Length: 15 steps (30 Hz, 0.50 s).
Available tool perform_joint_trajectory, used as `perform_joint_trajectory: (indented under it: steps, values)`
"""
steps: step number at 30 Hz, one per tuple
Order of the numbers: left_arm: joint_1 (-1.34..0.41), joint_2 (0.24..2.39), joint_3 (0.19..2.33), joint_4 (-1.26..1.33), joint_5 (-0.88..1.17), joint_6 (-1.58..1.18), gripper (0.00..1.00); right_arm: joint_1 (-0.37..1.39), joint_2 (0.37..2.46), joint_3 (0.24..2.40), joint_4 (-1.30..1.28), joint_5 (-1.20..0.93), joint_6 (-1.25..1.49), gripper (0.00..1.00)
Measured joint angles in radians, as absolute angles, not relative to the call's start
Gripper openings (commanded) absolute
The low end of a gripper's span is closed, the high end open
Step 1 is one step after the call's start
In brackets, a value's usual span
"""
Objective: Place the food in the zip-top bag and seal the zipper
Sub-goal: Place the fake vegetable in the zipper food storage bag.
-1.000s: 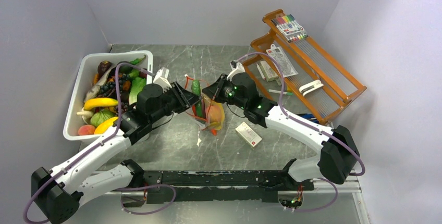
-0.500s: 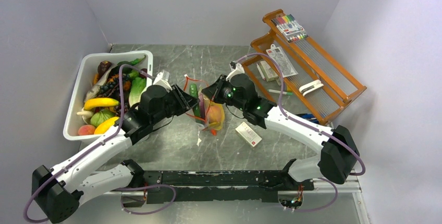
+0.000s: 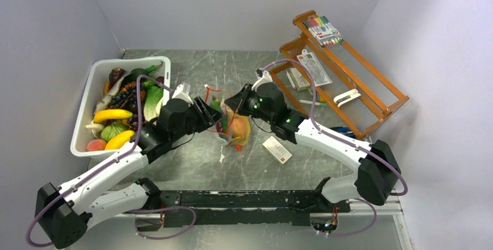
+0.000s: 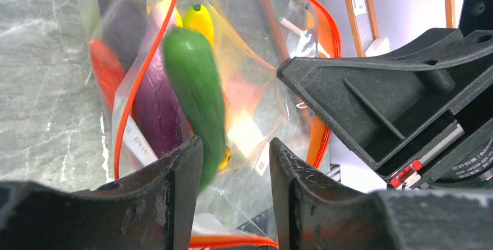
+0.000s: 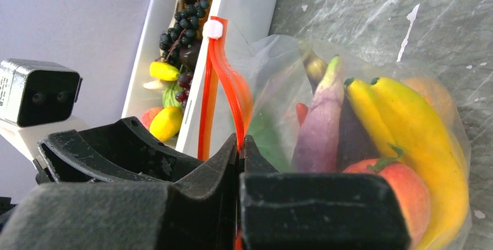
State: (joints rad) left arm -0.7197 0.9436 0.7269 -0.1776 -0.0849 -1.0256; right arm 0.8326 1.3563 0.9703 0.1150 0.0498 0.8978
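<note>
The clear zip-top bag [image 3: 237, 129] lies mid-table with a banana [image 5: 418, 122], a peach [image 5: 395, 192] and a purple eggplant [image 5: 322, 128] inside. My right gripper [image 5: 240, 139] is shut on the red-orange zipper [image 5: 224, 81] and holds the mouth up. My left gripper [image 4: 235, 142] hangs at the mouth with its jaws apart. A blurred green vegetable [image 4: 195, 87] slides past its left finger into the bag, beside the eggplant [image 4: 157, 104]. More food [image 3: 119, 113] sits in the white tub [image 3: 93, 81].
A small white-and-red box [image 3: 277, 149] lies right of the bag. A wooden rack [image 3: 349, 70] with a markers pack [image 3: 323, 29] fills the back right. The tub stands close behind the left arm.
My left gripper came down to the bag's mouth with the green vegetable, then spread its jaws; the vegetable is dropping in. The right gripper has kept its hold.
</note>
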Motion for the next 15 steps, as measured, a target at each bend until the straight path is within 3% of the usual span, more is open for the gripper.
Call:
perform_joint_trajectory:
  steps: [15]
  values:
    - [-0.722,0.945,0.847,-0.236,-0.107,-0.876,0.54,0.833,1.356,0.971,0.121,-0.043,0.728,0.0]
